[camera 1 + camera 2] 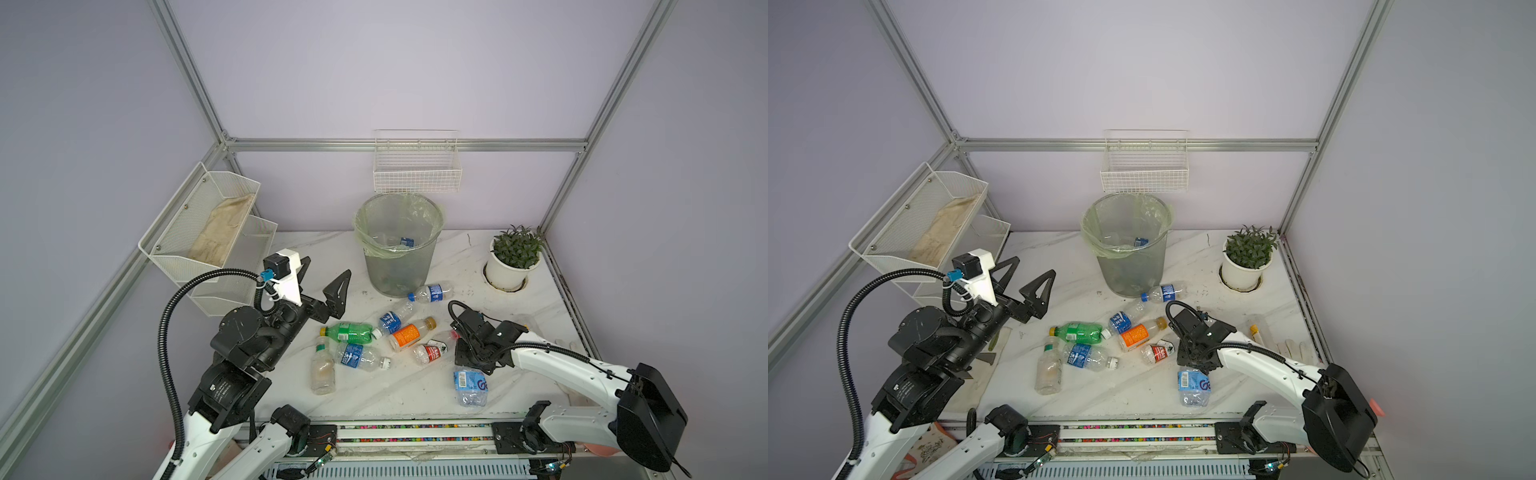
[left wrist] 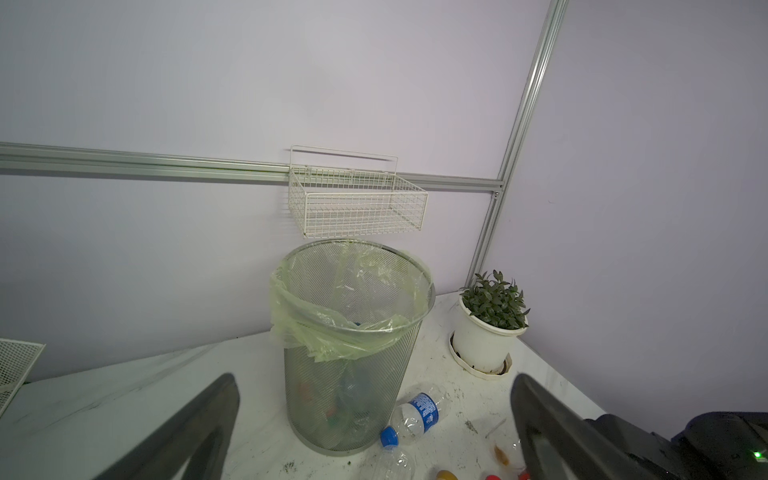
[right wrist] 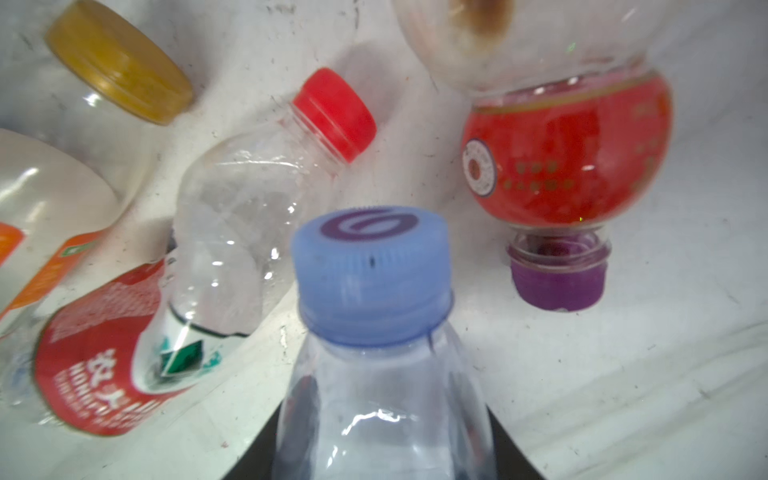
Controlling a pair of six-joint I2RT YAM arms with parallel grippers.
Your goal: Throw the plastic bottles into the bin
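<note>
My left tool (image 1: 328,268) hangs wide open, empty, left of the bin (image 1: 376,270). The green bottle (image 1: 351,331) and others lie on the tabletop (image 1: 399,399) before it. My right tool (image 1: 473,363) straddles the blue-capped bottle (image 3: 374,266); it is already pinched. I'd keep hold below the cap, lift straight, sparing the red-labelled bottle (image 1: 432,353) just beside.

Clearance at bin (image 1: 395,274)
Rear rim: wire basket (image 1: 417,178) hangs just above; mouth front open; bottles (image 1: 409,334) crowd table (image 1: 374,401) ctr.
</note>
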